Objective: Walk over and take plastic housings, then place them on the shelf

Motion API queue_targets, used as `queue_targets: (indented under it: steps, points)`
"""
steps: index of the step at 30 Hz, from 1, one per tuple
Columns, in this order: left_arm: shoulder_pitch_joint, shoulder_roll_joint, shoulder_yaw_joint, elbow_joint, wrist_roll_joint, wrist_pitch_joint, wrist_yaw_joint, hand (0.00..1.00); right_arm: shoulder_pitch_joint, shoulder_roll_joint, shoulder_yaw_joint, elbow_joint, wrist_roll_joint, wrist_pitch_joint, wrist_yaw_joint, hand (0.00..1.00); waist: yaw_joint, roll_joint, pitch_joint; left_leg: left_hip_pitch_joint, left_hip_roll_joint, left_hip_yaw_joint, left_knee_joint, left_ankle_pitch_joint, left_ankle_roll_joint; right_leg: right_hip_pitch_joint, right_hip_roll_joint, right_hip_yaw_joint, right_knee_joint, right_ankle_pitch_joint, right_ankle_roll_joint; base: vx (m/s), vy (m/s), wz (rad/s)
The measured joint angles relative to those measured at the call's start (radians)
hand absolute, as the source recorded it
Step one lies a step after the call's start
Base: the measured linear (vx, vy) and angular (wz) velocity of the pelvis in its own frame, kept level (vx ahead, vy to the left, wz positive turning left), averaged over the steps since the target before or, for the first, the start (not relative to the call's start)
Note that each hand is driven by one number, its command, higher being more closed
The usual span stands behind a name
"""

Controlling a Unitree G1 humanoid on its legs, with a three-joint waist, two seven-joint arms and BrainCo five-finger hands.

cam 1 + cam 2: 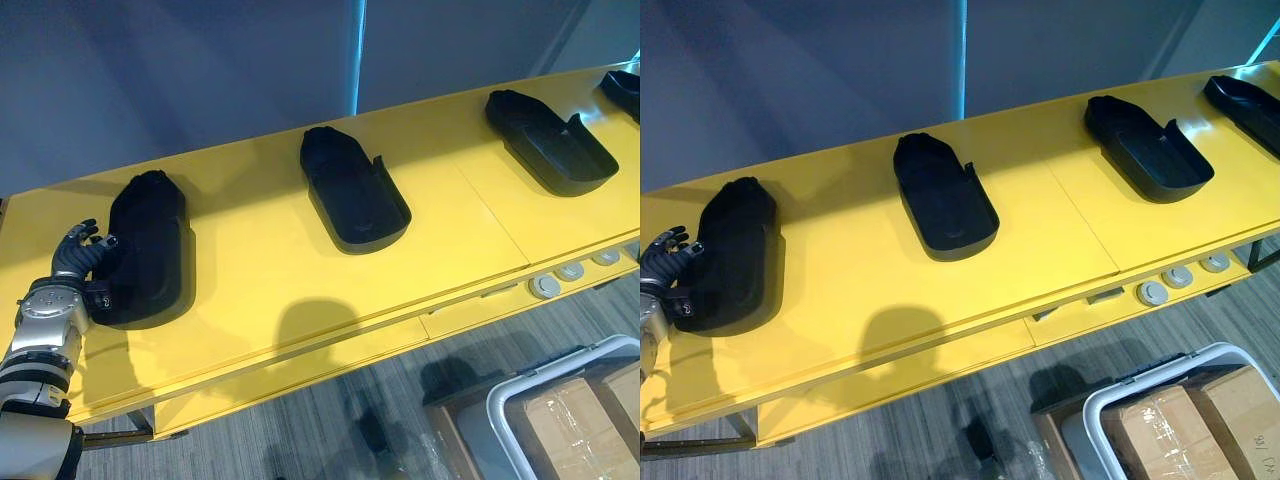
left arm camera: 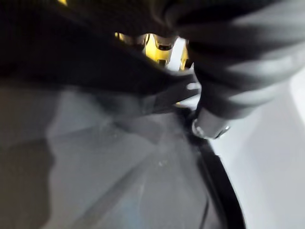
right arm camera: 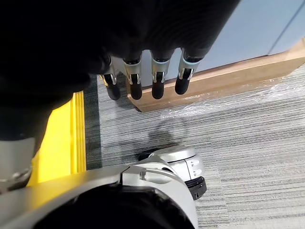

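Several black plastic housings lie in a row on the long yellow shelf (image 1: 260,275). The leftmost housing (image 1: 150,240) lies open side up near the shelf's left end. My left hand (image 1: 82,258) is open at its left side, gripping nothing. Its dark surface (image 2: 119,157) looms very close in the left wrist view. A second housing (image 1: 352,192) lies open side up mid-shelf, a third (image 1: 548,142) further right, and a fourth (image 1: 1245,102) at the far right end. My right hand (image 3: 157,81) hangs over the floor, fingers straight and holding nothing.
A blue-grey wall runs behind the shelf. Round grey knobs (image 1: 545,287) sit on its front ledge at the right. A grey-rimmed bin with cardboard cartons (image 1: 575,410) stands on the floor at the lower right. A wrapped wooden board (image 3: 228,78) lies on the carpet.
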Motion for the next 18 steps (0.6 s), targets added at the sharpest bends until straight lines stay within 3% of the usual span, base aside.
queue_targets:
  steps: [9,12,16,17,18]
  points:
    - [0.007,-0.037,0.022,-0.318,-0.019,0.007,0.066,0.0,0.002,0.004,-0.037,0.028,-0.001,0.042,0.003,0.0,0.029,0.019,-0.013,0.052,-0.007,-0.046,-0.004,0.007,0.006,0.078,-0.017,-0.063,-0.002,-0.001,-0.001,-0.02,0.017,0.15]
    - [0.107,-0.098,0.16,-0.534,0.007,-0.009,0.124,0.0,0.004,0.005,-0.065,0.051,-0.001,0.05,0.005,0.0,0.049,0.037,-0.037,0.084,-0.011,-0.052,-0.037,0.02,0.003,0.101,-0.018,-0.071,-0.002,-0.002,-0.003,-0.05,0.022,0.1]
    - [0.265,-0.237,0.342,-0.789,0.149,-0.034,0.223,0.0,0.005,0.008,-0.102,0.11,-0.007,0.056,0.008,0.0,0.072,0.059,-0.095,0.126,-0.011,-0.068,-0.069,0.03,0.002,0.136,-0.012,-0.089,-0.004,-0.009,-0.009,0.01,0.009,0.1]
    - [0.344,-0.3,0.386,-0.886,0.222,-0.048,0.251,1.0,0.009,0.008,-0.116,0.131,-0.009,0.056,0.009,0.0,0.075,0.06,-0.124,0.131,-0.011,-0.071,-0.072,0.026,-0.004,0.139,-0.011,-0.092,-0.008,-0.017,-0.011,-0.01,0.009,0.04]
    - [0.382,-0.34,0.4,-0.933,0.248,-0.057,0.264,1.0,0.013,0.01,-0.128,0.138,-0.01,0.056,0.009,0.0,0.081,0.062,-0.139,0.132,-0.011,-0.072,-0.071,0.022,-0.008,0.141,-0.011,-0.094,-0.008,-0.02,-0.013,-0.01,0.013,0.08]
